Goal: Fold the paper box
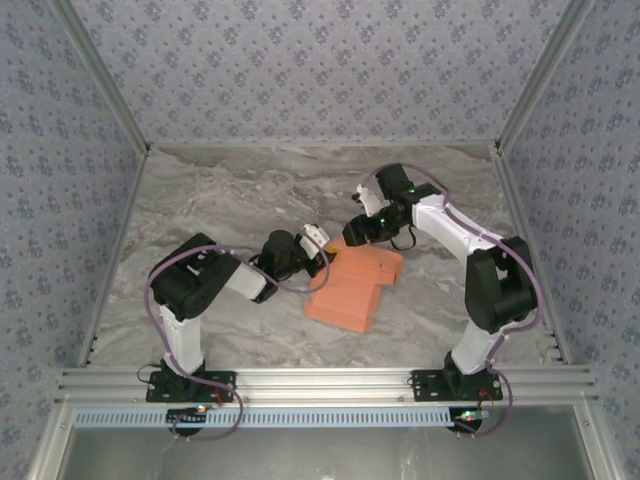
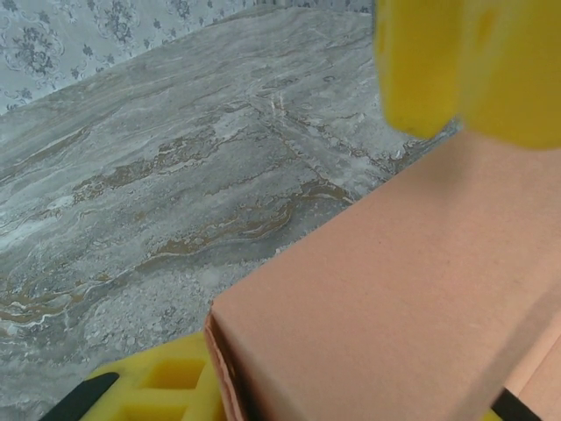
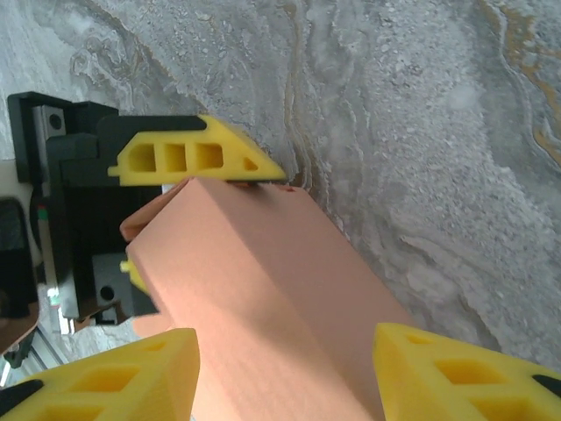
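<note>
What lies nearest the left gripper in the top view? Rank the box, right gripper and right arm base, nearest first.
From the left gripper:
1. box: touching it, just right.
2. right gripper: close by on the right, at the box's far end.
3. right arm base: near edge, far right.

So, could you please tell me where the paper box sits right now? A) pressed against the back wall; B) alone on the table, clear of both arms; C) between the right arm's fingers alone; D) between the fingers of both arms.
D: in the right wrist view the right fingers flank the paper box close up, while the left fingers bracket its far end.
</note>
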